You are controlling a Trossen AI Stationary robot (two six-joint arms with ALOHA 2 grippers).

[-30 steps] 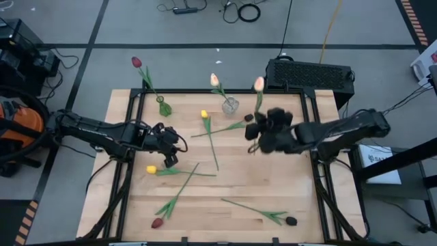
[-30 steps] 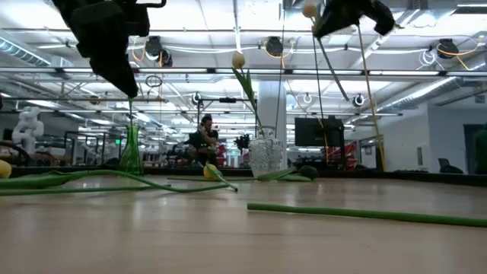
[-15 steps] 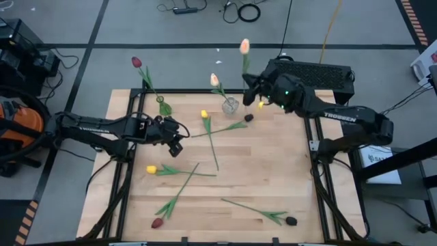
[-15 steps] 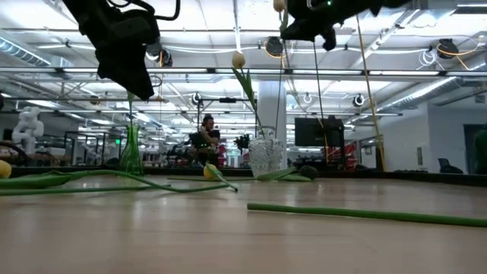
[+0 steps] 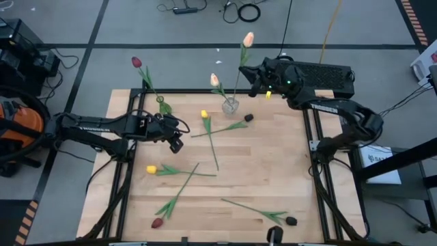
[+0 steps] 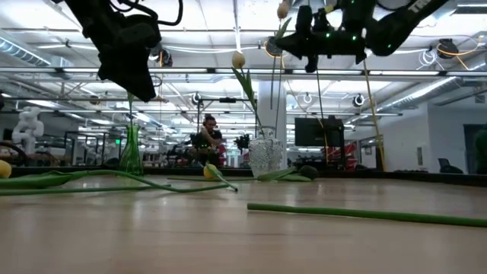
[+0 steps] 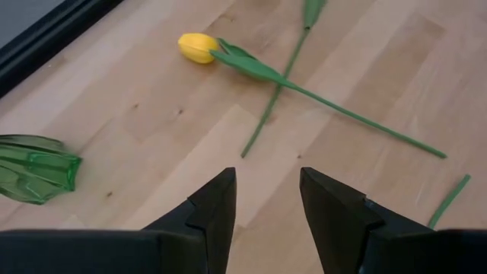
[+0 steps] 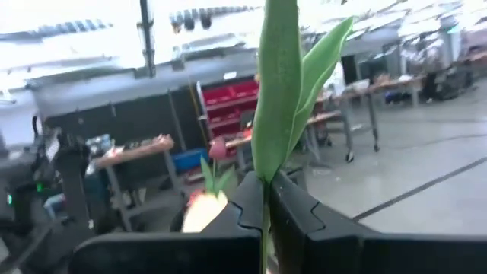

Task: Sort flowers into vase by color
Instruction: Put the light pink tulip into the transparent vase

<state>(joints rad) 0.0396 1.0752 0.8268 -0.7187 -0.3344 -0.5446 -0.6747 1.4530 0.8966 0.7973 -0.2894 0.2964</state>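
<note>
Tulip (image 5: 247,39) stem stands clamped in right hand (image 5: 254,73).

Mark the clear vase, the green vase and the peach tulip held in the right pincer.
clear vase (image 5: 231,106), high view, its glass body
green vase (image 5: 164,108), high view, its base
peach tulip (image 5: 248,39), high view, its head
right pincer (image 5: 251,72), high view, its tip

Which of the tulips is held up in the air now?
The peach tulip, clamped by the right gripper near the clear vase; the others lie flat or stand in vases.

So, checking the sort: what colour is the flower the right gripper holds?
Cream-peach head, clearest in the high view; right gripper.
</note>
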